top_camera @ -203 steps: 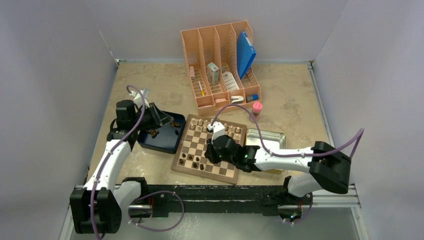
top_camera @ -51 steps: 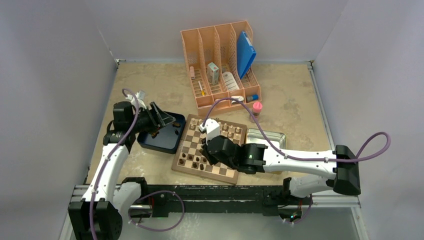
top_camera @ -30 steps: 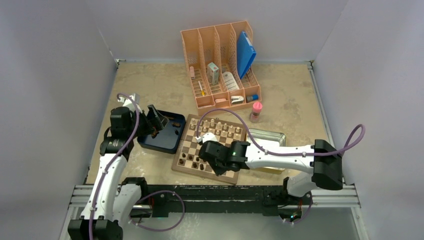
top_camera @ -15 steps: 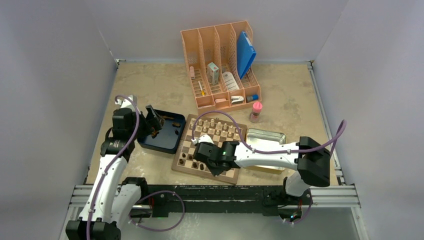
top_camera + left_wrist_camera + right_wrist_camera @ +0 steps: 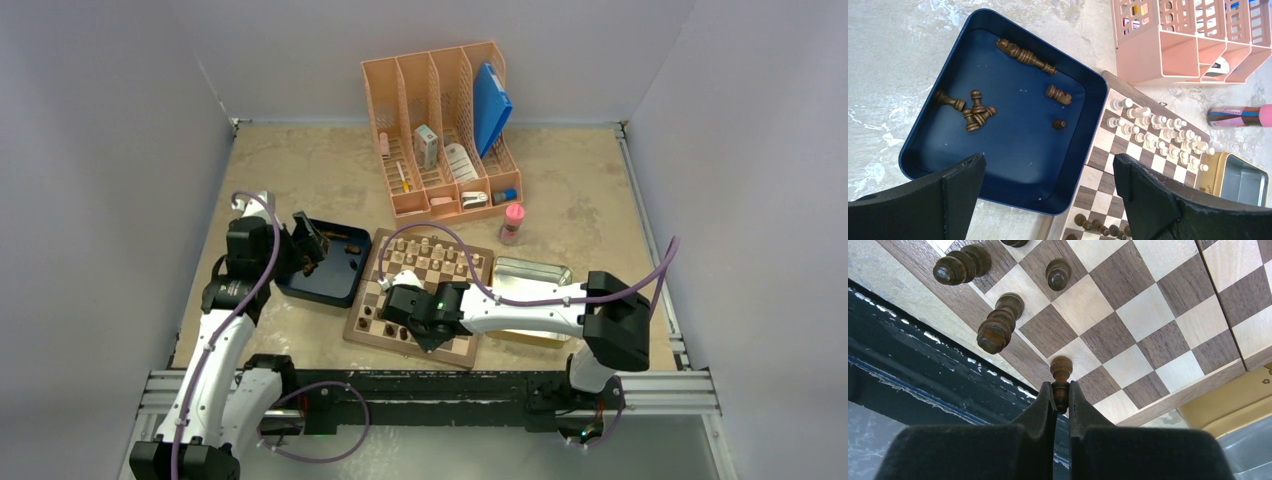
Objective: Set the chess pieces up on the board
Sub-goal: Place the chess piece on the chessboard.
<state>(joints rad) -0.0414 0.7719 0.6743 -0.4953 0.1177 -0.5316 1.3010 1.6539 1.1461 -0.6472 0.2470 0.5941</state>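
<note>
The board (image 5: 360,292) lies mid-table, with pale pieces along its far rows and several dark chess pieces (image 5: 1093,225) along its near rows. My right gripper (image 5: 423,336) hovers over the board's near edge, shut on a dark brown chess piece (image 5: 1061,367) whose base sticks out past the fingertips (image 5: 1048,400). More dark pieces (image 5: 998,327) stand on squares just left of it. My left gripper (image 5: 1048,200) hangs open and empty above the left side of the dark blue tray (image 5: 1013,165). Several dark pieces (image 5: 973,107) lie loose in the tray.
A peach file organiser (image 5: 440,130) stands at the back, with a pink-capped bottle (image 5: 513,222) in front of it. A shiny metal tin (image 5: 535,272) sits right of the board, under my right forearm. The black base rail (image 5: 430,390) runs along the near edge.
My right gripper has moved a little nearer, to the board's front rows. My left gripper has shifted only a little over the tray and opened.
</note>
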